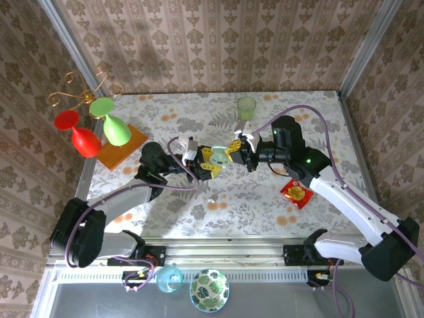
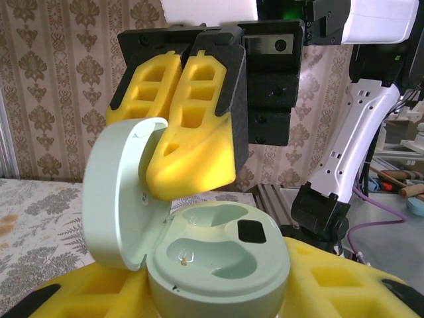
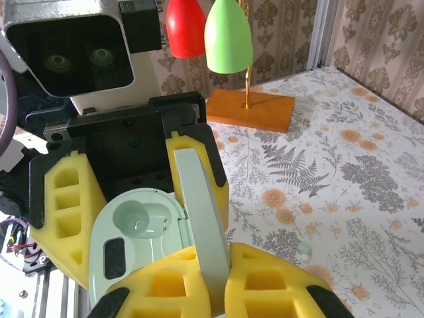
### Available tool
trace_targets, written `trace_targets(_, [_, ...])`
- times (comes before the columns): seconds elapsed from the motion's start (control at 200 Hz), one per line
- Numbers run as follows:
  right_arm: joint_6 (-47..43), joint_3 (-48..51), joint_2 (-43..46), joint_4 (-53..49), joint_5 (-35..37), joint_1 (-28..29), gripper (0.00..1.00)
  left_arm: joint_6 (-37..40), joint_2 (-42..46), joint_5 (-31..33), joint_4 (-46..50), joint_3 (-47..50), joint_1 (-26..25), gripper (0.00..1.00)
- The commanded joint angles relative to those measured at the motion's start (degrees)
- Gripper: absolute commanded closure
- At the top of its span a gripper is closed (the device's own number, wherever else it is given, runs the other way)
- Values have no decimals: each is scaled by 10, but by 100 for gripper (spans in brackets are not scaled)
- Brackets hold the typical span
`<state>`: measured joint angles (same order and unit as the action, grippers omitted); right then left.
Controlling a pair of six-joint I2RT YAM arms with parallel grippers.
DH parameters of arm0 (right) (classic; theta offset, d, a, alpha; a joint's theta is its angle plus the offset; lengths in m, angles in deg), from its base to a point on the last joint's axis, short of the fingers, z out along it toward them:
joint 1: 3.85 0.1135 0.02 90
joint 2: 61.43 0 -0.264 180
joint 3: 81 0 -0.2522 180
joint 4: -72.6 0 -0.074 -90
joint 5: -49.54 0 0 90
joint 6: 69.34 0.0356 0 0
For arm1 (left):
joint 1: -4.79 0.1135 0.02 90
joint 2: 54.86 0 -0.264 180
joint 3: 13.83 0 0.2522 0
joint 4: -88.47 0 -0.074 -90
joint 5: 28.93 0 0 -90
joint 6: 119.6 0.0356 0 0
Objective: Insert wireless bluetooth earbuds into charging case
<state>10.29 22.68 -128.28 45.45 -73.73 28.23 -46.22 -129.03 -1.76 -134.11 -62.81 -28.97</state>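
Observation:
A mint-green charging case (image 2: 218, 265) hangs above the table's middle, lid (image 2: 116, 199) swung up. My left gripper (image 2: 218, 295) is shut on its base, one yellow finger on each side. My right gripper (image 3: 222, 291) is shut on the edge of the raised lid (image 3: 199, 212). Both earbud hollows in the base (image 3: 136, 232) are empty. From above, the two grippers, left (image 1: 209, 163) and right (image 1: 230, 155), meet nose to nose at the case (image 1: 219, 161). One small pale earbud (image 3: 303, 250) lies on the flowered tablecloth below, also seen from above (image 1: 211, 197).
A wire stand with a red and a green glass on an orange base (image 1: 119, 147) stands at the left. A pale green cup (image 1: 246, 106) is at the back. A red packet (image 1: 296, 193) lies at the right. A patterned bowl and a clear blue cup sit below the near rail.

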Motion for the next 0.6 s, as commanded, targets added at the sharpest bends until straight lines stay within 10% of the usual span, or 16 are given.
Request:
trace_targets(0.0, [-5, 2, 16, 21, 14, 7, 100, -8, -6, -12, -28, -12, -5, 59])
trace_targets(0.325, [-2, 7, 20, 27, 19, 10, 100, -10, -7, -13, -29, -12, -5, 79])
trace_targets(0.595, [22, 19, 43, 40, 50, 10, 50, -6, -7, -8, -31, -9, -2, 83])
